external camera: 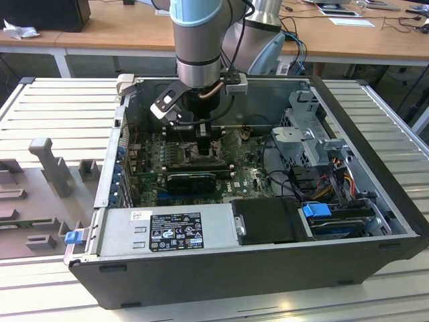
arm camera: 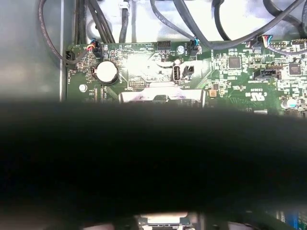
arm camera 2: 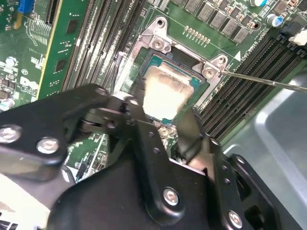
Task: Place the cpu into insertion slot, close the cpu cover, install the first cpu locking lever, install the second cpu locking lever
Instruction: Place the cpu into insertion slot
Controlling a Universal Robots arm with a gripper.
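**Over the insertion slot (arm camera 2: 178,56), the gripper wide open**

At the exterior view's left, a grey moulded fixture (external camera: 47,168) lies on the slatted table (external camera: 60,100). Beside it stands the open computer case (external camera: 234,275), where the arm (external camera: 198,40) reaches straight down to the green board (external camera: 248,178). In the second wrist view the gripper (arm camera 2: 164,117) is set wide, its fingers (arm camera 2: 192,129) apart over the cpu, which lies in the insertion slot. From the slot's corner a thin metal lever (arm camera 2: 264,81) juts over the memory sockets (arm camera 2: 240,91). Toward the exterior view's right sits the drive cage (external camera: 308,127).
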